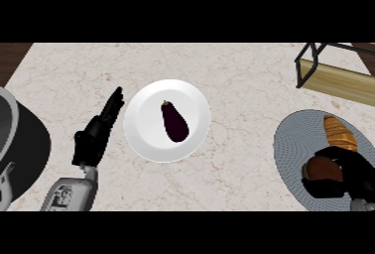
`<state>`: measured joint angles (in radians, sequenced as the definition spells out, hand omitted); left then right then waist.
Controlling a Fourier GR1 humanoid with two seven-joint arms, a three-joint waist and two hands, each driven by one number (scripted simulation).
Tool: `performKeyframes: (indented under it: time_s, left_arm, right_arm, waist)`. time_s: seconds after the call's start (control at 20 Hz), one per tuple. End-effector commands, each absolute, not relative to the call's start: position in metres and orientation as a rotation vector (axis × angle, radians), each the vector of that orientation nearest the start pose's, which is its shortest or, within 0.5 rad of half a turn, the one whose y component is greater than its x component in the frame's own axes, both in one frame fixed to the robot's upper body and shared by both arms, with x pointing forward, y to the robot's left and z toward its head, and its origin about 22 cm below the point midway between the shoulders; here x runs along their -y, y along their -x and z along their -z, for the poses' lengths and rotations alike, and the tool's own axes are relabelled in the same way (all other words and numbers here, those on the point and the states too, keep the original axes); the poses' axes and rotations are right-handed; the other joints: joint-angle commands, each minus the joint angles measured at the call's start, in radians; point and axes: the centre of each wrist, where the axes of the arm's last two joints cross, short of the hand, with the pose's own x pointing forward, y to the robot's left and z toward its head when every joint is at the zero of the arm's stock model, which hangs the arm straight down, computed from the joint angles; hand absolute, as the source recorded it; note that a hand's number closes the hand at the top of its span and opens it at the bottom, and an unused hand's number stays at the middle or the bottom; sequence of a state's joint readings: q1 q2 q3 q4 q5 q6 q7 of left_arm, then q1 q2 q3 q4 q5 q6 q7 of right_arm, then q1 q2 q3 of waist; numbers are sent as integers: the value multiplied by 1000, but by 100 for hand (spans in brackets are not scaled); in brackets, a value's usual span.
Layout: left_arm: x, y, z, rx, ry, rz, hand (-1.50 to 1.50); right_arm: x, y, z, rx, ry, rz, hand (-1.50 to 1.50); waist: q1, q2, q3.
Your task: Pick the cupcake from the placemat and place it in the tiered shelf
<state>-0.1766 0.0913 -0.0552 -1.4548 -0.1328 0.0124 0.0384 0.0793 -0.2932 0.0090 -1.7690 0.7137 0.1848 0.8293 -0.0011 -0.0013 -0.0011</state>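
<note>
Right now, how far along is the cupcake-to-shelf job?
Done: the reach; the right hand is at the placemat. In hand: the grasp; its fingers curl round the cupcake, which is over the placemat, lifted or not I cannot tell. Left: carry it to the tiered shelf at upper right and release there. The left hand rests open beside the plate.

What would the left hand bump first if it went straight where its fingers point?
Probably nothing: the left hand points past the left rim of the white plate, over bare counter. It could brush that rim; depth is unclear.
</note>
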Motion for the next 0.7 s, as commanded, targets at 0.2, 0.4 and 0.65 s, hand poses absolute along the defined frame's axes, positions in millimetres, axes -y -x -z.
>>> performKeyframes:
  time_s: [0.2, 0.4, 0.65]
  left_arm:
    - [-208, -278, -3, 1571, -84, 262, 0]
    - [-218, -279, -11, 1572, -70, 266, 0]
    - [-227, -283, -26, 1591, -107, 270, 0]
  right_arm:
    - [263, -255, -56, 780, 909, -623, 150]
    - [199, -295, -102, 841, 803, -759, 150]
    - [168, -332, -103, 893, 787, -719, 150]
  waist:
    - [8, 2, 1]
    - [29, 3, 0]
    - [10, 2, 1]
